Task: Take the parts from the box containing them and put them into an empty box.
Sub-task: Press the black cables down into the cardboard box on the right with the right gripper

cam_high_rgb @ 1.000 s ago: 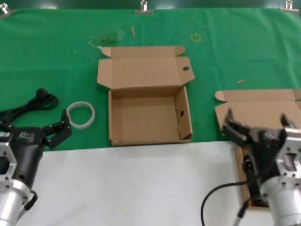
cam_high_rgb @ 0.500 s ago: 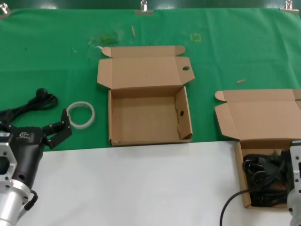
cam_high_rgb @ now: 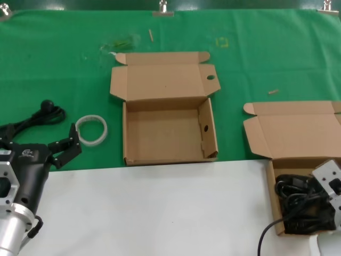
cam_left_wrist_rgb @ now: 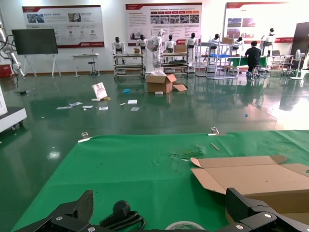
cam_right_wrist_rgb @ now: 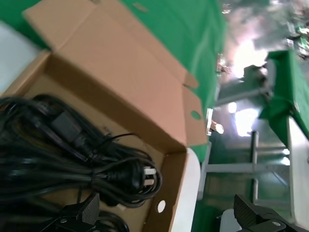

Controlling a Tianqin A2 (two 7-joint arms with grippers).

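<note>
Bundled black power cables [cam_high_rgb: 298,205] lie in the open cardboard box [cam_high_rgb: 277,130] at the right front; they also show in the right wrist view [cam_right_wrist_rgb: 72,159]. The empty box [cam_high_rgb: 165,136], with a round hole in its lid tab, stands open in the middle. My right gripper [cam_right_wrist_rgb: 166,212] is open and empty, just above the cables at the box's side wall [cam_right_wrist_rgb: 169,193]. In the head view only its grey wrist [cam_high_rgb: 331,184] shows. My left gripper [cam_high_rgb: 66,146] is open and empty at the front left, as the left wrist view [cam_left_wrist_rgb: 161,215] also shows.
One more black cable [cam_high_rgb: 37,117] and a white translucent ring of tubing [cam_high_rgb: 91,129] lie on the green cloth [cam_high_rgb: 256,58] ahead of the left gripper. A white surface [cam_high_rgb: 160,208] covers the front. Small scraps lie at the back.
My right arm has drawn back from over the cable box towards the lower right edge, uncovering the cables. The left arm has not moved.
</note>
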